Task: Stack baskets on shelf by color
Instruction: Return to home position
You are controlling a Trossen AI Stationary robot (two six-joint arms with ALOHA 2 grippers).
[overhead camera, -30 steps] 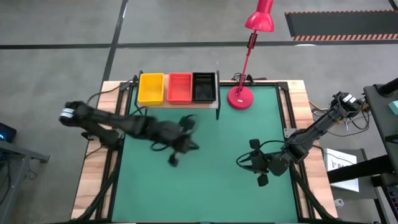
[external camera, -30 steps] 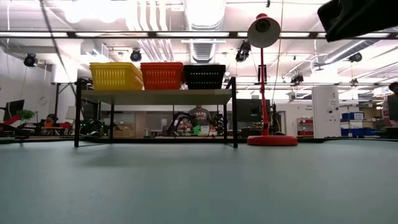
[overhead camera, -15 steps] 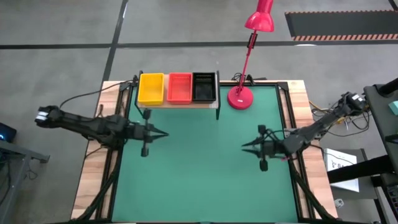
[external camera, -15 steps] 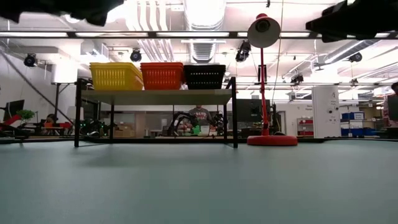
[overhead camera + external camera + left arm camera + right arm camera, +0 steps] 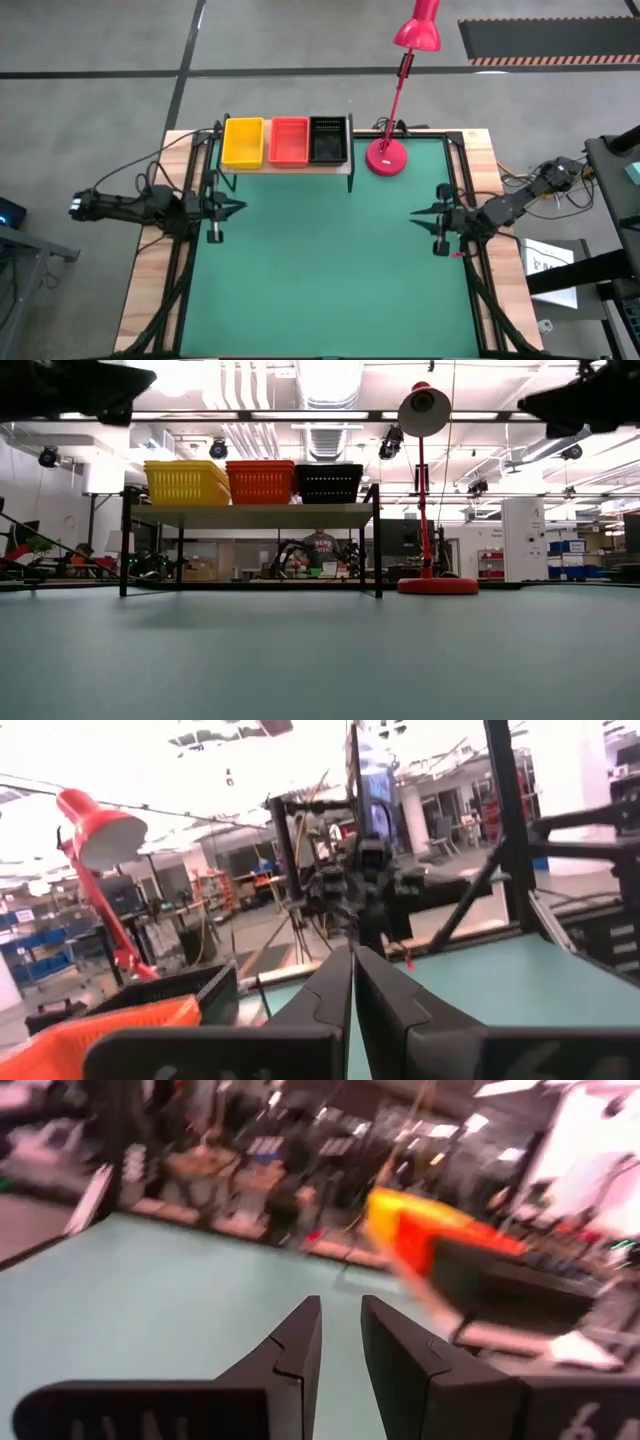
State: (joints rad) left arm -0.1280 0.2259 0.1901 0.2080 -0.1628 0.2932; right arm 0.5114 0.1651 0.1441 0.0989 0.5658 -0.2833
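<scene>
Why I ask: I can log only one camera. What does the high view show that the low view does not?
Only the high view: the whole of the left claw and right claw, at opposite edges of the table. Only the low view: the shelf from the side, on its legs, and the room behind. Both: yellow baskets, red baskets and black baskets in a row on the shelf, beside the red lamp.
</scene>
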